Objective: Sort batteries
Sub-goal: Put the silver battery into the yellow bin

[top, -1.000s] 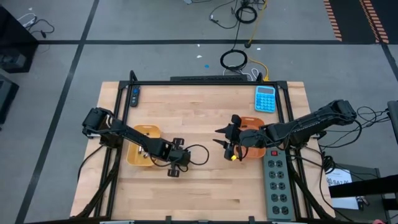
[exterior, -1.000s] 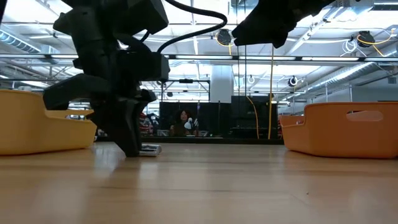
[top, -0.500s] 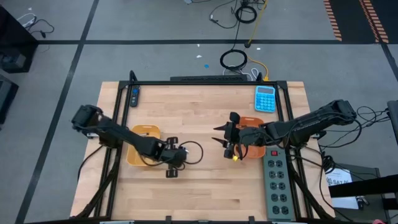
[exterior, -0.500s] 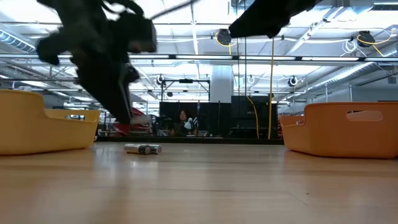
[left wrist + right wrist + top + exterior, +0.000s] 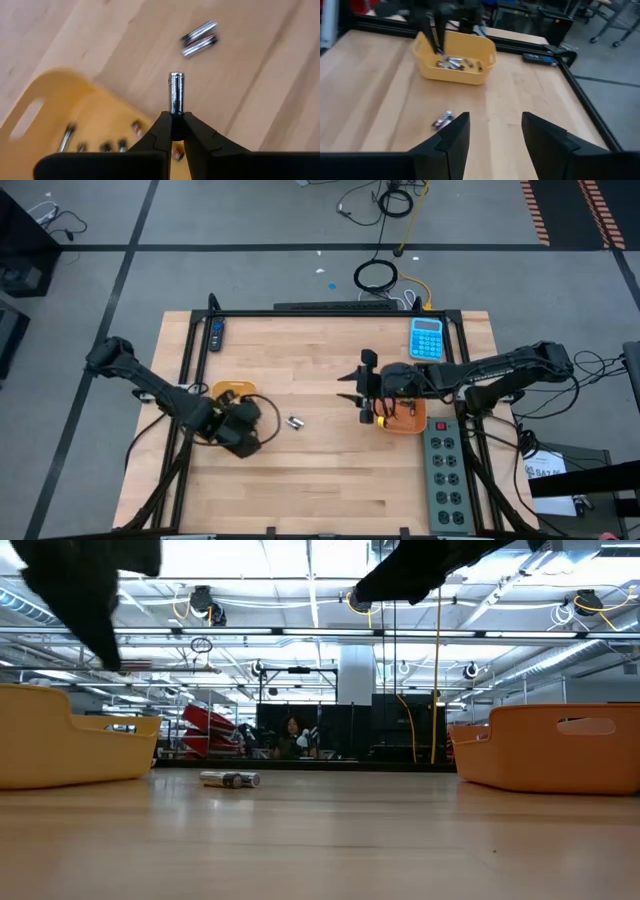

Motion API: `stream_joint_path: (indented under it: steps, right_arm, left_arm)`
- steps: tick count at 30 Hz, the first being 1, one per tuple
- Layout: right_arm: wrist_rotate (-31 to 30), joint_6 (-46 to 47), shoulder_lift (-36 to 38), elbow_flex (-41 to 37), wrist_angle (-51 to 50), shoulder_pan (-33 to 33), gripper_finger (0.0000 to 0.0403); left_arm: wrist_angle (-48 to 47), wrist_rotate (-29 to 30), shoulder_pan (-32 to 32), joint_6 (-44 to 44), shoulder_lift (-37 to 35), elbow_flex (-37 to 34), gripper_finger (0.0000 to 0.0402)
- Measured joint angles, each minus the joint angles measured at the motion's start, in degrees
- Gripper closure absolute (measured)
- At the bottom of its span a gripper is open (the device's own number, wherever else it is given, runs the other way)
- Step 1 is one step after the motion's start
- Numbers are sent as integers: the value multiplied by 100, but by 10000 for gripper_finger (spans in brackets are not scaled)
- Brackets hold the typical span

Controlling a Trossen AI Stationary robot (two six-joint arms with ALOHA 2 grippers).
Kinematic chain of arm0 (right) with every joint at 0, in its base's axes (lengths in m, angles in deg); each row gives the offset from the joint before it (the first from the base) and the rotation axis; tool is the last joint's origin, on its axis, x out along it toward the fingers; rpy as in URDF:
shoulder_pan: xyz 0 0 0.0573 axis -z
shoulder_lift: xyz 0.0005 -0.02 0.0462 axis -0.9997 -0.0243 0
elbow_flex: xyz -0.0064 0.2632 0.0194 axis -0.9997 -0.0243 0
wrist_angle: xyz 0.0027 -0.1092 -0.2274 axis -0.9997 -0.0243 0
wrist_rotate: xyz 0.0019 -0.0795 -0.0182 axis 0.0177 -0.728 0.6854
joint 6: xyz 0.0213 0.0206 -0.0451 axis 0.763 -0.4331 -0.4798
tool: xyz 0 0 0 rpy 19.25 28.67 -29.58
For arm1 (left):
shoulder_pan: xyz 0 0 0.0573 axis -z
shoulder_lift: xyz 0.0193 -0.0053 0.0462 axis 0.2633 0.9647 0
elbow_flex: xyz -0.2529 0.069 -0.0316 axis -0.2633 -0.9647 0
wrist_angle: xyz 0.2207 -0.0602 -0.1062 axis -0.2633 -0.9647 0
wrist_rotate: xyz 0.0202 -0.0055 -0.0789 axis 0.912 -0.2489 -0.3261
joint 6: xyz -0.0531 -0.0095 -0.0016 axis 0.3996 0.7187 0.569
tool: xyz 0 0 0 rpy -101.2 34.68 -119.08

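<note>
Left gripper [image 5: 174, 131] pinched shut on slim silvery battery [image 5: 176, 92], above rim of left yellow plastic tray [image 5: 47, 95]; two more batteries [image 5: 295, 422] loose mid-table; right gripper [image 5: 492, 132] parted, empty, near right orange tray [image 5: 408, 425]. Advice: centre over tray before release; drop low.

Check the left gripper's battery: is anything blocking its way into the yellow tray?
Nothing visible does. The left gripper holds the battery at the yellow tray rim, open top below, other batteries lying inside.

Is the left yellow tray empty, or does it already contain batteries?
Not empty: the left wrist view shows several batteries lying inside the left yellow tray.
</note>
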Motion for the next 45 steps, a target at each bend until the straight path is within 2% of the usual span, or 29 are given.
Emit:
stream_joint_path:
  steps: [5, 9, 12, 18, 21, 23, 31, 36, 39, 45]
  right_arm:
    - [17, 56, 0, 0, 20, 262, 232]
    - [156, 155, -7, 0, 26, 305, 232]
    - [160, 223, -54, 0, 14, 288, 232]
    - [160, 475, -357, 0, 9, 283, 232]
    - [147, 594, -508, 0, 6, 280, 232]
    - [145, 672, -562, 0, -9, 257, 232]
    - [119, 1136, -810, 0, 146, 25, 232]
    - [112, 1140, -977, 0, 76, -110, 232]
    - [109, 1147, -969, 0, 57, -180, 232]
    - [-81, 1341, -940, 0, 54, -269, 232]
  left_arm:
    - [-956, -24, 287, 1190, -75, 0, 359]
    - [-1529, -75, 486, 1716, -47, 0, 350]
    - [-1706, -161, 620, 1808, -52, 0, 322]
    - [-1802, -168, 703, 1647, -54, 2, 239]
    - [-1554, 78, 690, 1213, -54, 2, 206]
    - [-1065, 208, 628, 705, -54, 3, 193]
    - [839, 753, -42, -1357, 229, 13, 188]
    - [1519, 704, -509, -2807, 758, 13, 188]
    - [1773, 446, -688, -3718, 1141, 13, 188]
    - [2354, 132, -992, -4904, 1945, 11, 188]
